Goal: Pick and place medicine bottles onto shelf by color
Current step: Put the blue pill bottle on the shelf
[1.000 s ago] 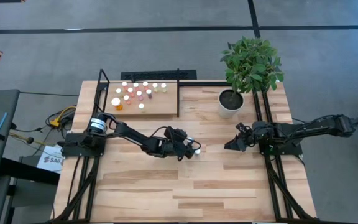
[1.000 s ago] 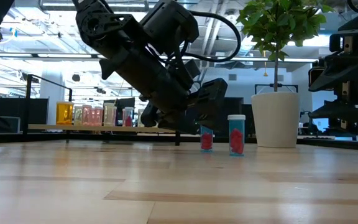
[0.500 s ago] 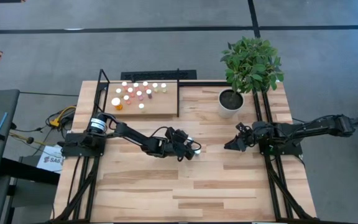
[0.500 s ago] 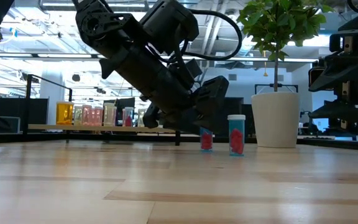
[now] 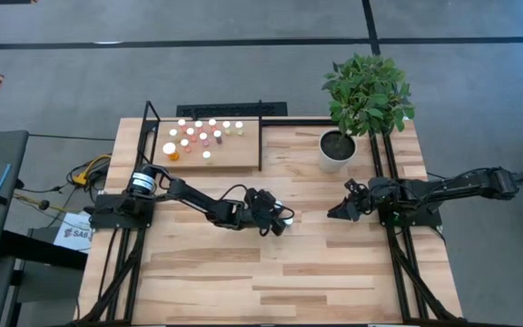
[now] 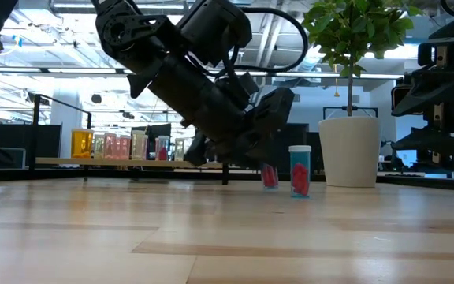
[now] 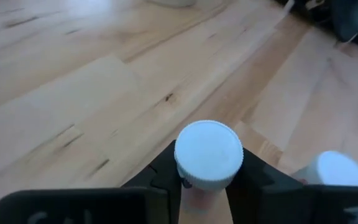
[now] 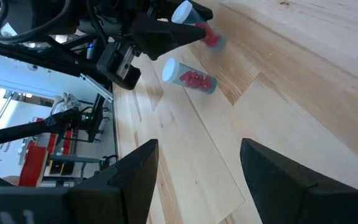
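My left gripper [image 5: 276,208] is near the table's middle, shut on a small medicine bottle [image 6: 269,175] with a white cap [image 7: 209,154] and red pills inside. A second red-filled bottle [image 6: 299,170] stands upright on its base just beside it, toward the near right. The shelf [image 5: 234,156], a light board in a black rod frame, is at the far left and carries several bottles [image 5: 200,136]. My right gripper [image 5: 338,212] waits open at the table's right, clear of everything. My left gripper pinches the bottle between its two fingers [image 7: 161,177], just under the cap [image 7: 199,184]. The fingers come from the table's left, slanting downward. The bottle leans in the hold; whether its base [image 6: 273,184] is still on the table I cannot tell.
A white pot with a green plant [image 5: 338,148] stands at the far right. Bare plank tabletop [image 5: 271,272] stretches across the near half. Black frame rods [image 5: 390,163] run along the right side.
My left gripper has shut on the red-filled bottle while staying in place, its wrist turning a little. The bottle, upright before, now leans between the fingers. The neighbouring bottle has not moved.
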You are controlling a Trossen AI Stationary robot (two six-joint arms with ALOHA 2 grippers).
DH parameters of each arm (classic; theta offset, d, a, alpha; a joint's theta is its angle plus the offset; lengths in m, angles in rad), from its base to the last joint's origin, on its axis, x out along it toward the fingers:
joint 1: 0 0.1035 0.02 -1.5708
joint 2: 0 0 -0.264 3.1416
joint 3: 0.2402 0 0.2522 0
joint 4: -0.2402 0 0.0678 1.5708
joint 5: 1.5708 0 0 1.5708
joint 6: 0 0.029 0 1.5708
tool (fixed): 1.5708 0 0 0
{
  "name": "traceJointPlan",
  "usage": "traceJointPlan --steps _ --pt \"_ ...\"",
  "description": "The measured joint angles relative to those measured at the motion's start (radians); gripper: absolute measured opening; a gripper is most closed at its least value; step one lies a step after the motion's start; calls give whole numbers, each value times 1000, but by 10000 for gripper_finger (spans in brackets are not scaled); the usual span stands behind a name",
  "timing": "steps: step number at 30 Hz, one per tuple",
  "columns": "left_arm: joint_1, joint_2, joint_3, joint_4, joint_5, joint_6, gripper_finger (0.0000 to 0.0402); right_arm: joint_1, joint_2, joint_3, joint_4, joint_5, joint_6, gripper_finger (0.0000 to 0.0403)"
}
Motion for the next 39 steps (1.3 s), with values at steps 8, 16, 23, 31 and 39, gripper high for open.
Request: traceJointPlan --steps 8,16,23,31,39 --pt "-3 -32 0 33 -39 42 88 0 0 0 0 0 0 249" --pt "-2 -141 0 -28 -128 94 90 0 0 0 0 0 0 249" --pt "13 -315 0 -266 -135 81 90 0 0 0 0 0 0 249" --pt "51 -533 1 -521 -140 80 90 0 0 0 -1 0 0 249" --pt "129 -604 1 -806 -184 -78 90 0 0 0 -1 0 0 249"
